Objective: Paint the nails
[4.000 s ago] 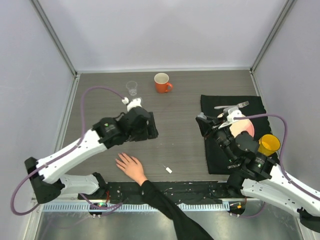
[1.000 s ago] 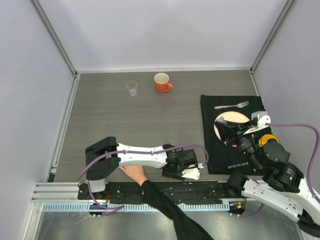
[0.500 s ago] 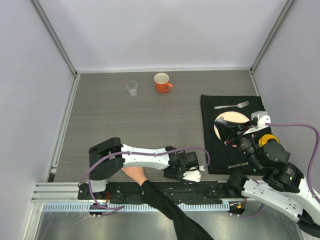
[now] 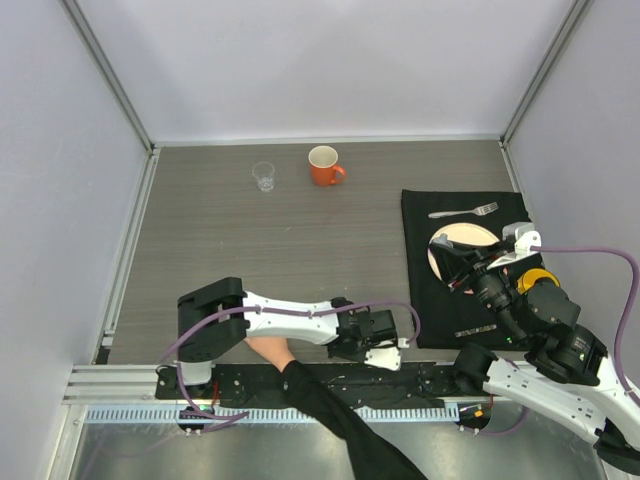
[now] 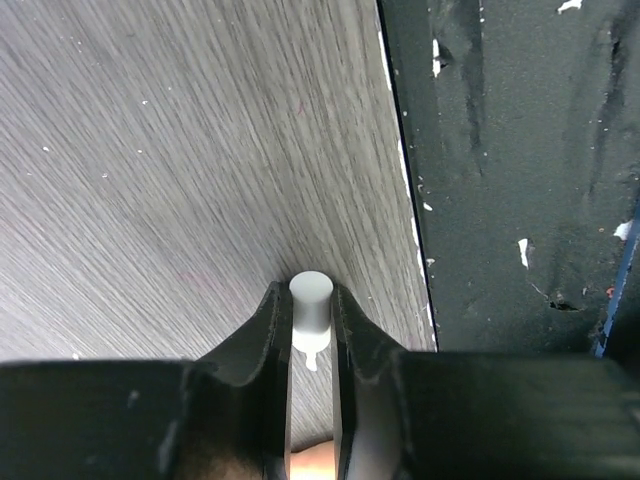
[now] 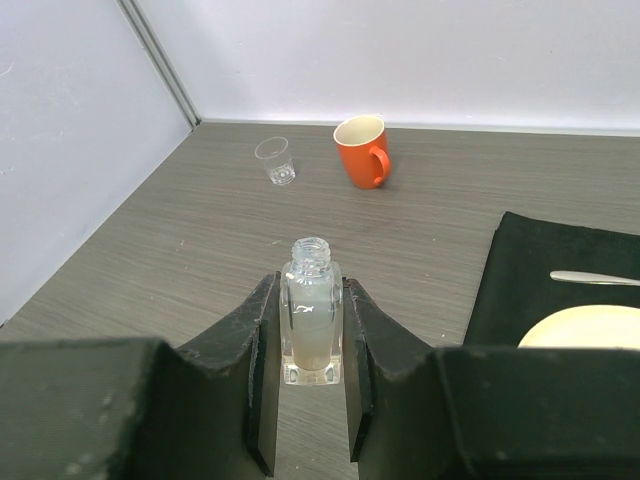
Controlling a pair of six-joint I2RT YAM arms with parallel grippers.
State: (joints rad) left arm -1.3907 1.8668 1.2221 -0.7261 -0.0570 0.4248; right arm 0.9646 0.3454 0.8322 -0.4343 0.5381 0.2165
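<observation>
Left gripper pinching brush cap between its fingertips; lift straight up. Right gripper clamps open bottle.

The grey wood-grain counter carried an orange mug close to its far edge, about midway along, with the handle turned toward the right edge. A small clear glass stood near the mug on its left, apart from it. A black cloth lay along the right edge. A fork rested across the cloth's far end, and a pale plate sat just nearer, partly hidden. A yellow cup showed only in part. A small clear bottle was upright and uncapped, with pale liquid inside. A white cap hung close above the counter's near edge.
</observation>
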